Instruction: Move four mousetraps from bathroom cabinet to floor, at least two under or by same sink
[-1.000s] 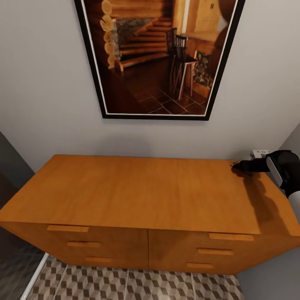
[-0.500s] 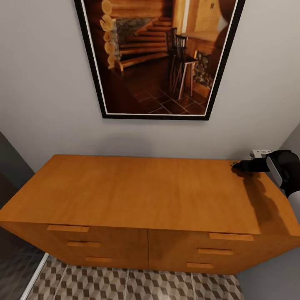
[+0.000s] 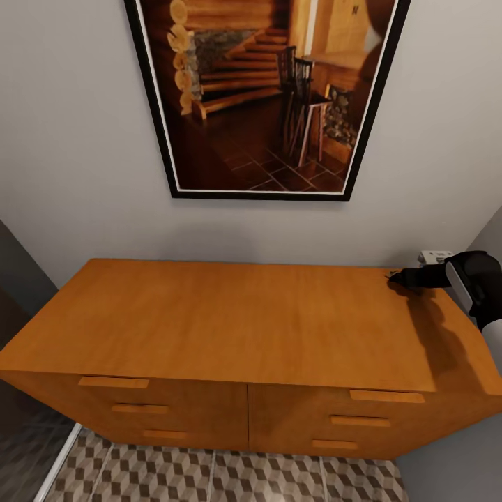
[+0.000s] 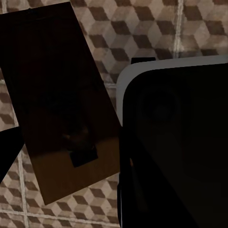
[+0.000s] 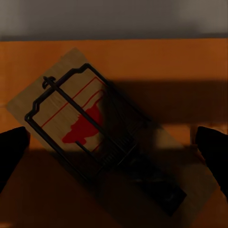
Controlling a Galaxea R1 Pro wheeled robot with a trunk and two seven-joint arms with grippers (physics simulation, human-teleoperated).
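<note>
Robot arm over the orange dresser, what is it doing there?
The right end effector hovers at the far right corner of the cabinet, open around a mousetrap lying flat on the wooden top, not gripped yet. In the left wrist view, a dark flat plate, likely another mousetrap, sits close to the camera above the patterned bathroom floor; whether the left end effector grips it is unclear.

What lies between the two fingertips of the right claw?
In the right wrist view, one mousetrap lies flat on the cabinet top between the open right claw fingertips; neither touches it.
</note>
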